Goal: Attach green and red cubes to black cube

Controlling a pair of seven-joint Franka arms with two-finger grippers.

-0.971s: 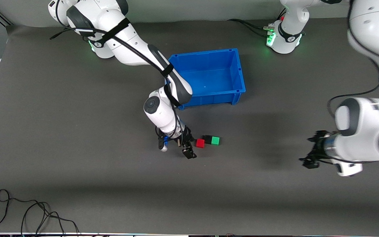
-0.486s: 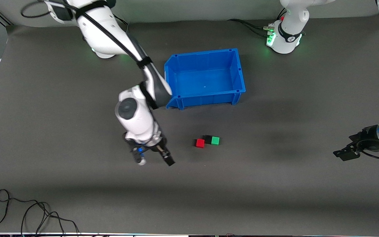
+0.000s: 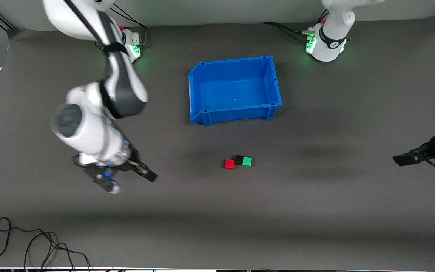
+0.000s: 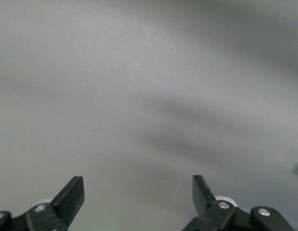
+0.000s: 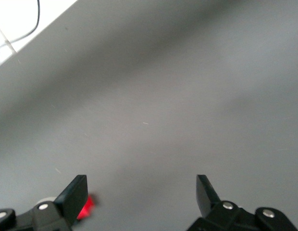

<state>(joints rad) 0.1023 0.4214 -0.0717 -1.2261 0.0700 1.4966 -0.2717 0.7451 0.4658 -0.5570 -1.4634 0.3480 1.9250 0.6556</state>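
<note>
My right gripper (image 3: 150, 176) hangs spread and empty over bare mat; my left gripper (image 3: 400, 159) is likewise apart. The small red cube (image 3: 229, 164) touches the matte black cube (image 3: 238, 159), with the green cube (image 3: 247, 161) beside it. Farther off sits the blue plastic bin (image 3: 274, 81). Red looks offset; I judge it may not be seated properly.

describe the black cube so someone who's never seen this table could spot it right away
Start at the blue bin mid-table, then look nearer the front camera to a short row of three small cubes. The black cube is the middle one, between the red cube and green cube.
</note>
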